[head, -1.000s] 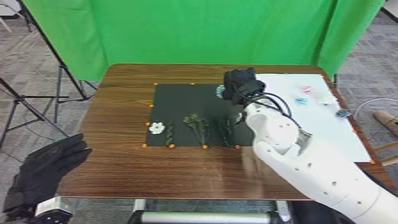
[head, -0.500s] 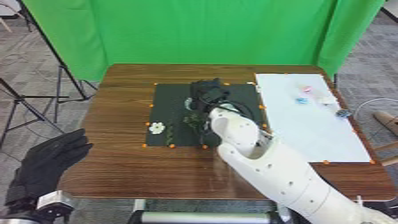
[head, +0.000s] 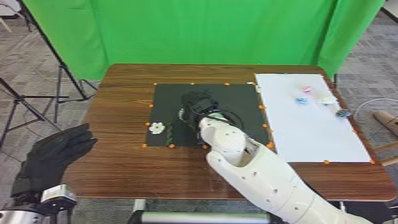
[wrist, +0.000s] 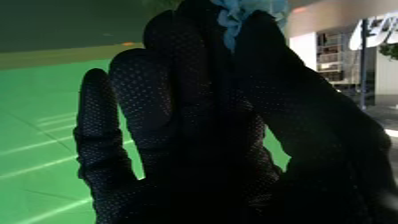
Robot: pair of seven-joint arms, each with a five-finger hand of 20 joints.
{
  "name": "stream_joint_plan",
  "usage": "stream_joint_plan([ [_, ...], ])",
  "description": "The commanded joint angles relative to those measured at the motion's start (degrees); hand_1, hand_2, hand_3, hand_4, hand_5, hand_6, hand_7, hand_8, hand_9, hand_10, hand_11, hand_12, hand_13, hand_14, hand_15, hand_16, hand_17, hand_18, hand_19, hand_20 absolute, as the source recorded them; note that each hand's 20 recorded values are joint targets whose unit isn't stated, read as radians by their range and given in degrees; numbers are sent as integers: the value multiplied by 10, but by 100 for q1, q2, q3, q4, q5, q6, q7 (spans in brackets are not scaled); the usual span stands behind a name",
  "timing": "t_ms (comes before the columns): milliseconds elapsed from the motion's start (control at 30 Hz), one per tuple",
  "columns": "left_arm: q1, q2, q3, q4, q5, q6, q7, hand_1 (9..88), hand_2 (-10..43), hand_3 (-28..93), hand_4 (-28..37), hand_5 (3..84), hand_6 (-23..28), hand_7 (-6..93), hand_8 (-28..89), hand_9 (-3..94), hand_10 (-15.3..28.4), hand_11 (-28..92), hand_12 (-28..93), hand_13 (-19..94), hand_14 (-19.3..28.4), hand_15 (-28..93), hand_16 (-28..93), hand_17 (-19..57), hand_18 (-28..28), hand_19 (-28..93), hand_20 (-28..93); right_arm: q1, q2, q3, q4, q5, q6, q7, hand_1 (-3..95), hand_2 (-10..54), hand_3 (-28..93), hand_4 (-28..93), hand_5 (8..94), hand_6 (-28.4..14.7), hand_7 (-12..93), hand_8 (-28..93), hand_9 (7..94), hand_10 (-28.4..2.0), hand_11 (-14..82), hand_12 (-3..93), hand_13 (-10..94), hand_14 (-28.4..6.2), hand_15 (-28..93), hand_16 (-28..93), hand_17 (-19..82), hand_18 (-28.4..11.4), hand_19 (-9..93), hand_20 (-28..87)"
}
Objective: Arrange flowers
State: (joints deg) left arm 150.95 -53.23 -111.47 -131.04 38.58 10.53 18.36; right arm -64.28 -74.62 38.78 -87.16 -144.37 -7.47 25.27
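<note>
My right hand point(head: 202, 101) is over the dark mat point(head: 238, 94), left of its middle. In the right wrist view, a light blue flower point(wrist: 256, 7) is pinched between the thumb and a finger of this hand point(wrist: 200, 110). A white flower point(head: 157, 128) lies low on the mat's left side, with a thin green stem point(head: 171, 139) beside it. The hand and forearm cover the middle stems. Left of the table, my left hand point(head: 55, 152) has its fingers extended and holds nothing.
On the white sheet point(head: 306, 132) at the right lie a pink flower point(head: 307, 89), a light blue one point(head: 302, 101), a white one point(head: 329, 100) and a grey-blue one point(head: 343, 113). Orange dots mark the mat's edges. A green curtain point(head: 213, 32) hangs behind the table.
My right hand has moved left and somewhat nearer across the mat, from its upper right part to left of the middle. The left hand has shifted slightly.
</note>
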Motion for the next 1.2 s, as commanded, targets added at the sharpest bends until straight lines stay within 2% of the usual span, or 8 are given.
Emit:
stream_joint_plan([
  [33,-7,14,82,28,25,-54,-24,261,31,820,-152,456,125,144,-87,369,201,331,94,268,257,520,-105,-92,215,560,156,81,-38,41,181,-150,92,185,479,-58,751,-283,818,16,232,10,790,-82,350,345,633,-94,705,262,162,-231,742,273],
  [167,-36,6,88,43,27,-71,-56,259,33,823,-153,450,119,153,-95,368,190,332,90,273,246,510,-102,-90,212,557,157,139,-23,-4,141,-63,204,194,473,-62,757,-283,819,17,235,7,788,-83,351,349,631,-95,707,261,162,-231,742,275],
  [300,-27,51,111,37,-2,-20,2,256,34,827,-155,442,112,168,-105,366,186,334,85,276,239,498,-96,-89,212,553,160,181,-113,-34,145,-44,183,135,474,-67,761,-283,822,16,240,4,791,-83,351,351,632,-95,709,263,162,-231,743,276],
  [333,-45,44,105,39,10,-45,-37,256,34,828,-155,441,111,171,-107,366,185,334,84,276,239,496,-94,-89,211,552,161,174,-155,-22,145,-53,184,100,474,-67,762,-283,822,16,240,4,792,-83,351,351,631,-96,709,263,163,-231,743,276],
  [533,-164,125,201,78,-1,-48,-6,251,36,835,-158,430,97,195,-126,365,176,326,78,281,227,472,-83,-86,208,545,168,255,-349,-123,163,-184,214,8,473,-75,768,-283,827,16,243,5,796,-82,352,355,631,-94,711,270,162,-230,743,277],
  [767,-237,240,206,102,-34,7,58,246,40,840,-163,420,84,225,-147,364,167,318,76,287,213,444,-70,-84,204,536,175,187,-554,-19,189,-244,-158,-8,473,-77,768,-283,830,18,242,7,798,-80,350,358,631,-93,709,278,162,-228,742,278],
  [900,-295,227,227,106,-16,-8,25,244,40,843,-163,420,85,229,-152,365,166,320,76,288,213,442,-66,-83,204,533,179,113,-678,62,245,-367,-373,10,465,-85,769,-283,834,31,238,3,806,-79,369,357,632,-96,718,274,159,-228,741,280],
  [1200,-525,289,306,161,3,-49,-38,245,41,847,-164,413,78,255,-171,363,151,342,69,296,191,424,-62,-81,202,527,185,-7,-952,217,408,-501,-523,175,458,-85,760,-283,833,38,228,-7,798,-81,417,353,627,-103,736,266,154,-228,735,282],
])
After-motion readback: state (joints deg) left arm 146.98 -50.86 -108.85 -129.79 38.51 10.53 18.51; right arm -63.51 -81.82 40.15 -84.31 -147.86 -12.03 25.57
